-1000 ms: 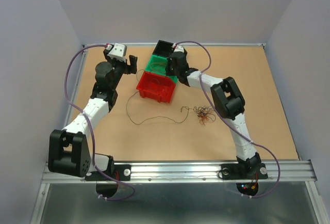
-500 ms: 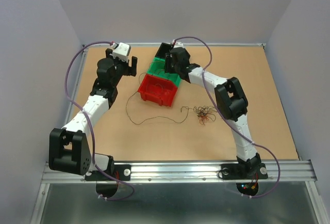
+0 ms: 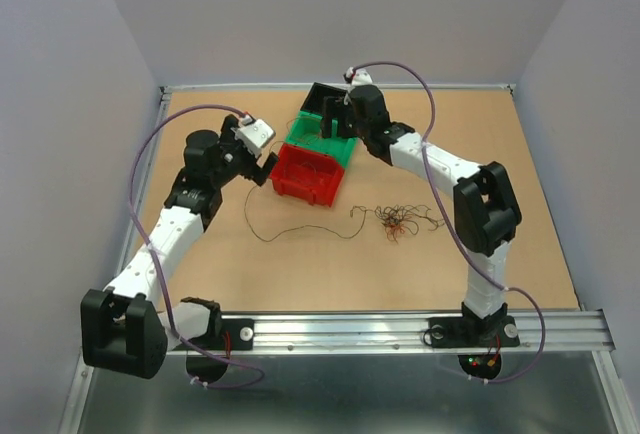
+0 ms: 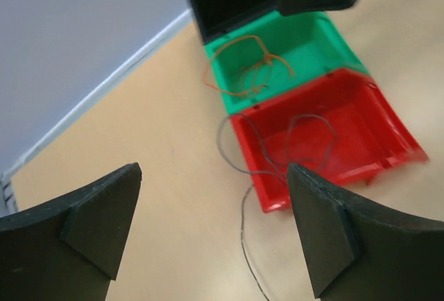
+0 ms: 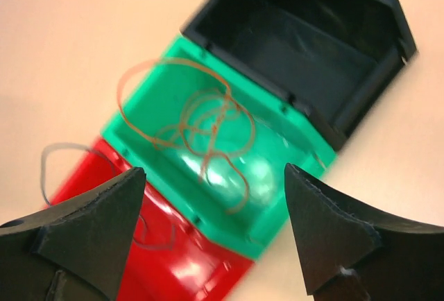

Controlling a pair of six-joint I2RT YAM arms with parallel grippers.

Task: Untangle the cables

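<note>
The left claw (image 4: 215,238) stands wide open, its two dark fingers far apart at the lower corners of its wrist view. Nothing is held or touched between them. The right claw (image 5: 211,238) is also spread wide and has hold of nothing.

In the top view the left claw (image 3: 262,166) sits just left of the red plastic bin (image 3: 300,182). The right claw (image 3: 335,119) hangs over the green plastic bin (image 3: 303,126) and the black plastic bin (image 3: 322,94), above centre of the frame.

Only the top view shows the cables (image 3: 398,222), a small curly tangle of hair-thin dark brown, red and orange wires. They lie on the tan tabletop (image 3: 520,174) right of centre, well apart from both claws and from the bins.

The wrist views show what the top view hardly resolves. The green bin (image 5: 270,169) holds a loose orange wire (image 5: 208,127) in several loops, with one loop rising past the rim. The black bin (image 5: 305,44) shows only its dark floor. In the left wrist view a thin dark wire (image 4: 305,124) loops inside the red bin (image 4: 361,114). It crosses the bin's wall and trails onto the table toward the bottom edge. From above, that dark wire (image 3: 290,234) curves across the table below the bins.
</note>
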